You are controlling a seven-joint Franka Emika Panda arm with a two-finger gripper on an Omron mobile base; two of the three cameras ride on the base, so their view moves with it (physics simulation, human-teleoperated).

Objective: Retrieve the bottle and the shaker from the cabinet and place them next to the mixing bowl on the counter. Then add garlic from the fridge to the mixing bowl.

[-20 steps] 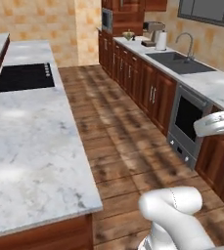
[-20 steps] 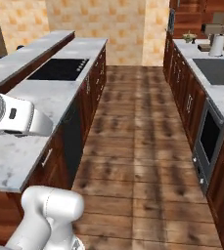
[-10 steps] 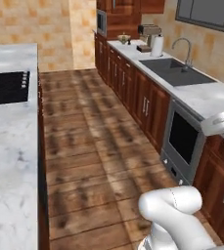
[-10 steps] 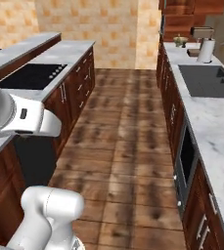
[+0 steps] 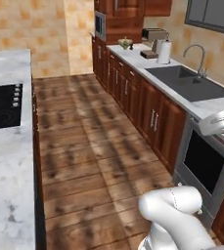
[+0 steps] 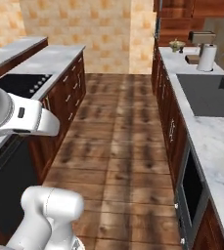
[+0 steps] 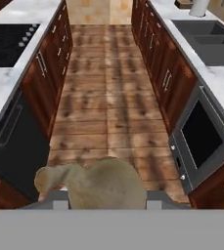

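Note:
A pale tan garlic bulb (image 7: 103,183) with a stubby stem to its left sits low in the hand view. My gripper (image 7: 106,194) is shut on the garlic, which sits between both fingers. I hang above the wooden aisle between two counters. A small bowl (image 5: 125,43) (image 6: 177,45) stands at the far end of the right-hand counter; I cannot tell whether it is the mixing bowl. The bottle and the shaker are likely the small items by the bowl.
The right counter holds a sink (image 5: 191,83) (image 6: 209,93), a paper towel roll (image 5: 164,51) and a toaster-like box (image 5: 152,35). An oven front (image 5: 204,161) is set below it. To the left is an island with a black cooktop (image 5: 1,105) (image 7: 8,41).
The base has moved and the whole picture has shifted: the island has slid off to the left, and the right counter with the sink has come nearer.

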